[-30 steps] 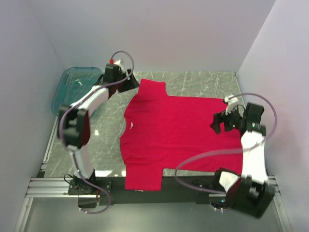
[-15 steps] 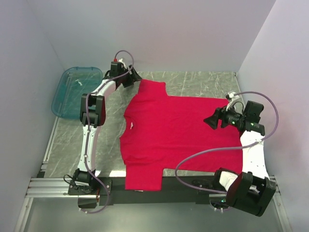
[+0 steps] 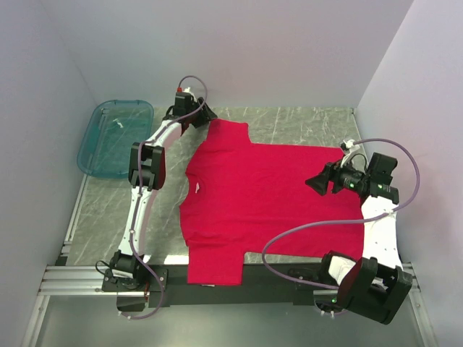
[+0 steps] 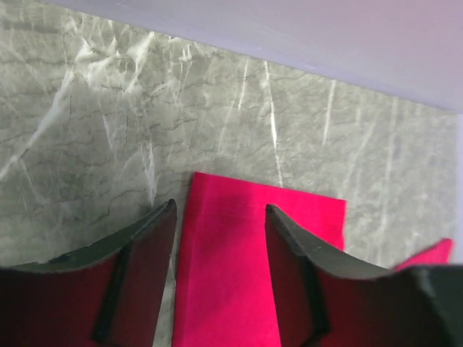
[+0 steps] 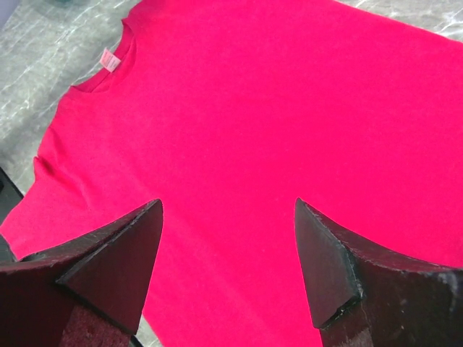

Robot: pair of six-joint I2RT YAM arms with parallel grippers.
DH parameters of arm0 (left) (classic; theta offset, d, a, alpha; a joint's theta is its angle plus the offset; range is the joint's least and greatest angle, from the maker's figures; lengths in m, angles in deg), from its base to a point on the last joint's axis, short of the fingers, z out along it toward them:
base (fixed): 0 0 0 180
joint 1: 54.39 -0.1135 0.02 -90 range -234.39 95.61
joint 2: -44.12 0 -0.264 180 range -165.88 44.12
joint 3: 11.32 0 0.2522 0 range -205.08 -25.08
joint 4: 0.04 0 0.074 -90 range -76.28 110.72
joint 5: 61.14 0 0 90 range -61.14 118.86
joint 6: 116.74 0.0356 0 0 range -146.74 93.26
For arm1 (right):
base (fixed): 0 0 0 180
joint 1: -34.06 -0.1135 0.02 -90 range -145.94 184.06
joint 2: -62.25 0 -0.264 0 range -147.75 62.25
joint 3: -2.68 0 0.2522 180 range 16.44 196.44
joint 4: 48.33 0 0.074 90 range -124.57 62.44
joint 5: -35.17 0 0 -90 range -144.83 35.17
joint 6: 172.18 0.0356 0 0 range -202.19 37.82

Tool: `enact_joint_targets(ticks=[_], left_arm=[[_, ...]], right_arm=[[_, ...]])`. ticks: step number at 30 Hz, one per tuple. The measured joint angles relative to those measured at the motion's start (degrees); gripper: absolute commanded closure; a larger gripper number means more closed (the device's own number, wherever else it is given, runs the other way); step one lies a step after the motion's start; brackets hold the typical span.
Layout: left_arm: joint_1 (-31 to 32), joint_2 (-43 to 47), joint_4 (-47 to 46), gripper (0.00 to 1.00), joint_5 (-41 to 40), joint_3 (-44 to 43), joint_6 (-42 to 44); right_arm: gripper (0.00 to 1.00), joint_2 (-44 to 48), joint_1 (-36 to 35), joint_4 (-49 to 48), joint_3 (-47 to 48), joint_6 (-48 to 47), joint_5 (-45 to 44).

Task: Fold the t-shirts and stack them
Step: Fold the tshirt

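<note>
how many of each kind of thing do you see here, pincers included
red t-shirt: 1
teal tub: 1
pincers: 2 (left pincer, right pincer)
total: 4

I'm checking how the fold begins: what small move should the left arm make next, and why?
Probably lower the left gripper a little and close it on the sleeve. Its jaws stand apart with the sleeve's edge between them, nothing pinched yet. The t-shirt lies spread flat and unfolded on the table, so gripping that sleeve looks like the way to start folding.
</note>
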Motion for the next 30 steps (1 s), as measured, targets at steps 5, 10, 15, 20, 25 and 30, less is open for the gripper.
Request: enact_joint_targets(ticks=[5, 10, 15, 20, 25, 30], left_arm=[[1.81, 0.07, 3.65, 0.44, -5.92, -1.53, 4.70], [3.85, 0.35, 6.43, 0.58, -11.15, -2.21, 10.05], [4.72, 0.37, 8.70, 0.69, -13.62, -2.91, 14.16], [5.05, 1.16, 9.84, 0.93, -14.47, -1.95, 17.22], [5.29, 4.94, 9.77, 1.00, -14.60, 3.72, 18.75], [5.55, 11.76, 9.49, 1.00, -15.69, 14.08, 19.82]], right_arm=[[0.21, -0.17, 1.05, 0.83, 0.90, -0.20, 1.25], [0.21, -0.26, 1.95, 1.36, 1.09, -0.42, 2.12], [0.21, -0.79, 2.69, 2.34, 1.38, -0.85, 2.80], [0.21, -1.44, 3.19, 3.19, 1.42, -1.46, 3.02], [0.21, -1.53, 3.61, 3.89, 1.44, -2.08, 3.17], [0.21, -1.70, 3.72, 4.79, 1.46, -3.21, 3.13]])
